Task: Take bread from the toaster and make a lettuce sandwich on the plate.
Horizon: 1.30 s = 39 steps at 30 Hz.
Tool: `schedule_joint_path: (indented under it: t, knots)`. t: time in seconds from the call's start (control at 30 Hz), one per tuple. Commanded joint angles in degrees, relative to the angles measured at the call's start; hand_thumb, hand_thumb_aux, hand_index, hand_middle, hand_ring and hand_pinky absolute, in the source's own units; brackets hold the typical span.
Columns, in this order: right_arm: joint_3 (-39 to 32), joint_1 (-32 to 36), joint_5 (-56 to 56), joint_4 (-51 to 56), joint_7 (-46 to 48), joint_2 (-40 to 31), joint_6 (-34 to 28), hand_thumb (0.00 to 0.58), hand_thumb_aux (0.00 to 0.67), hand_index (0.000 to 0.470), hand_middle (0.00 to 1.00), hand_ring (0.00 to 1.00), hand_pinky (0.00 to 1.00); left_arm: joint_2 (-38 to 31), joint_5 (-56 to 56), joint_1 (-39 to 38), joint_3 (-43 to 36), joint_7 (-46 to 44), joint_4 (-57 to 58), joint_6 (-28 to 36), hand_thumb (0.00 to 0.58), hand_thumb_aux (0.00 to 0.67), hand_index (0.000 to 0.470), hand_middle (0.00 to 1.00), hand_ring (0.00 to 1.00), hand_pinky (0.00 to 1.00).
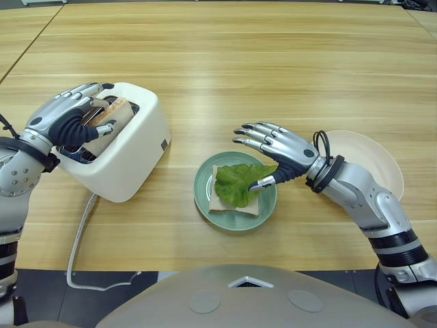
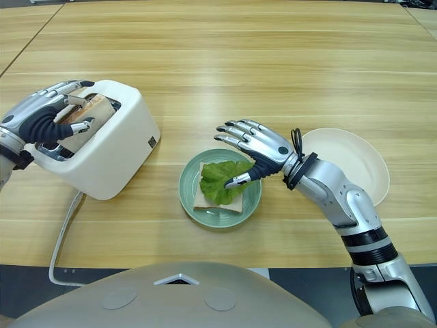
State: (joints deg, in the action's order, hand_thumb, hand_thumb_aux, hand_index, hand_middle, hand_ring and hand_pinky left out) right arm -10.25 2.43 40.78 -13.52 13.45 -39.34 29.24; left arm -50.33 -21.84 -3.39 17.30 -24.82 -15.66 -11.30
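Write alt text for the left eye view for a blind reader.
The robot's left hand is open around a slice of bread in a white toaster. Its open right hand is over a lettuce leaf lying on a second slice on a green plate, beside a white bowl.

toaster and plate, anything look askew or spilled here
Nothing spilled or damaged. The toaster sits angled to the table edge, left hand open around its toast; the lettuce overhangs the bread on the plate.

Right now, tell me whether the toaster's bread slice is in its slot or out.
In. The bread slice pokes up from the slot of the toaster, the left robot hand open around its top.
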Motion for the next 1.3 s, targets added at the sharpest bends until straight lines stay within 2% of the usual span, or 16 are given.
schedule_joint_path:
  t: [0.03, 0.13, 0.23, 0.33, 0.47, 0.57, 0.67, 0.8, 0.93, 1.03, 1.2, 1.3]
  knots:
    - [0.72, 1.55, 0.09, 1.55, -0.95, -0.21, 0.59, 0.0, 0.0, 0.0, 0.0, 0.0, 0.0, 2.52, 6.74, 7.01, 5.16, 4.52, 0.56, 0.08, 0.58, 0.67, 0.47, 0.0, 0.0, 0.0]
    - [1.71, 2.14, -1.73, 2.85, -1.82, -0.31, 1.08, 0.0, 0.0, 0.0, 0.0, 0.0, 0.0, 4.77, 14.65, 11.53, 9.98, 6.52, -1.18, 0.54, 0.58, 0.67, 0.47, 0.0, 0.0, 0.0]
    - [3.29, 2.61, -2.42, 4.14, -2.96, -0.51, 1.25, 0.0, 0.0, 0.0, 0.0, 0.0, 0.0, 5.68, 22.73, 13.91, 10.17, 4.7, -3.34, 3.53, 0.58, 0.67, 0.47, 0.0, 0.0, 0.0]
    - [5.42, 3.12, -3.82, 5.45, -4.5, -0.52, 1.14, 0.0, 0.0, 0.0, 0.0, 0.0, 0.0, 7.58, 28.38, 15.2, 5.06, 2.38, -6.04, 7.81, 0.58, 0.67, 0.47, 0.0, 0.0, 0.0]
    - [8.17, 3.6, -6.15, 7.65, -5.44, -0.96, 1.03, 0.0, 0.0, 0.0, 0.0, 0.0, 0.0, 9.87, 30.53, 15.76, -2.55, -0.44, -8.48, 11.36, 0.58, 0.67, 0.47, 0.0, 0.0, 0.0]
    - [10.87, 3.94, -8.23, 9.93, -6.32, -1.22, 0.07, 0.0, 0.0, 0.0, 0.0, 0.0, 0.0, 14.24, 34.98, 17.53, -10.09, -2.63, -9.86, 16.73, 0.58, 0.67, 0.47, 0.0, 0.0, 0.0]
    - [12.38, 5.53, -9.49, 13.51, -7.19, -1.1, -0.92, 0.0, 0.0, 0.0, 0.0, 0.0, 0.0, 16.97, 31.89, 16.73, -20.62, -5.06, -8.83, 20.94, 0.58, 0.67, 0.47, 0.0, 0.0, 0.0]
    - [12.16, 6.97, -10.12, 16.27, -7.54, -1.07, -0.77, 0.0, 0.0, 0.0, 0.0, 0.0, 0.0, 16.75, 24.55, 20.06, -30.85, -10.12, -3.69, 21.52, 0.58, 0.67, 0.47, 0.0, 0.0, 0.0]
    - [11.29, 7.01, -10.05, 16.71, -7.19, -0.62, -0.92, 0.0, 0.0, 0.0, 0.0, 0.0, 0.0, 17.26, 25.1, 29.01, -36.75, -20.42, 2.17, 26.74, 0.58, 0.67, 0.47, 0.0, 0.0, 0.0]
    - [10.72, 7.29, -10.04, 16.82, -6.92, -0.38, -1.02, 0.0, 0.0, 0.0, 0.0, 0.0, 0.0, 18.65, 24.7, 33.79, -39.5, -24.64, 6.26, 29.56, 0.58, 0.67, 0.47, 0.0, 0.0, 0.0]
    - [10.56, 7.56, -11.11, 16.45, -6.48, -0.59, -0.85, 0.0, 0.0, 0.0, 0.0, 0.0, 0.0, 22.09, 21.25, 39.26, -44.58, -28.09, 12.72, 28.95, 0.58, 0.67, 0.47, 0.0, 0.0, 0.0]
    - [10.3, 7.75, -11.24, 16.43, -6.32, -0.49, -0.8, 0.0, 0.0, 0.0, 0.0, 0.0, 0.0, 24.33, 18.49, 40.75, -47.82, -29.23, 16.58, 26.09, 0.58, 0.67, 0.47, 0.0, 0.0, 0.0]
